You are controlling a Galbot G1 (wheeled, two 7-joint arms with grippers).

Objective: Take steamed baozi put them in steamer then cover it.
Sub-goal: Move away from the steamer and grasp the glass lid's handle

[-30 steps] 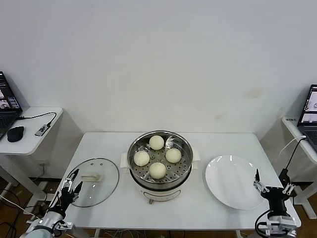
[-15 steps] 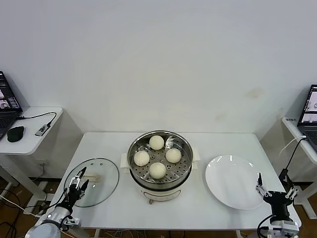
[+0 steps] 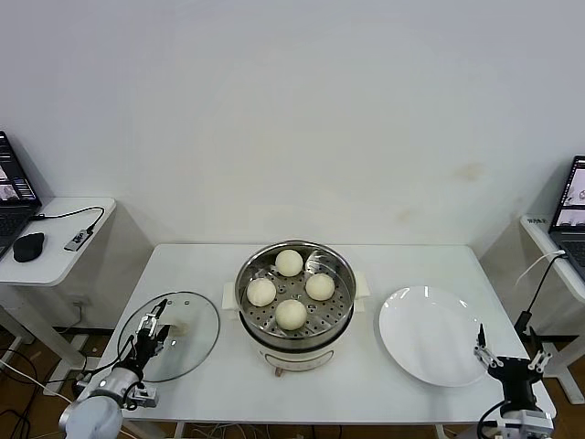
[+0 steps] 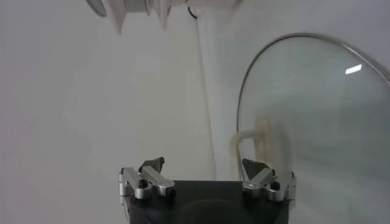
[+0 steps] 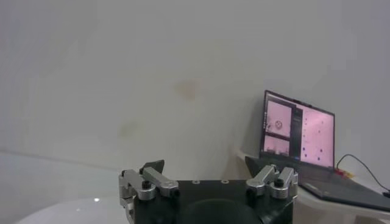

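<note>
Four cream-white baozi [image 3: 291, 314] lie on the perforated tray inside the steel steamer [image 3: 340, 311] at the table's middle. The glass cover [image 3: 196, 340] with its white bar handle [image 3: 178, 326] lies flat on the table to the steamer's left. It also shows in the left wrist view [image 4: 317, 128], with its handle [image 4: 253, 143]. My left gripper [image 3: 153, 332] is open over the cover's near left part, close to the handle [image 4: 253, 143]. My right gripper [image 3: 510, 352] is open and empty at the table's near right corner, beside the plate.
An empty white plate [image 3: 431, 334] lies right of the steamer. Side desks with laptops stand at the far left [image 3: 14, 197] and far right [image 3: 569, 215]. A mouse [image 3: 28, 245] lies on the left desk.
My left gripper has moved forward and right, from the cover's outer edge to over the glass near the handle. My right gripper has sunk lower at the near right corner.
</note>
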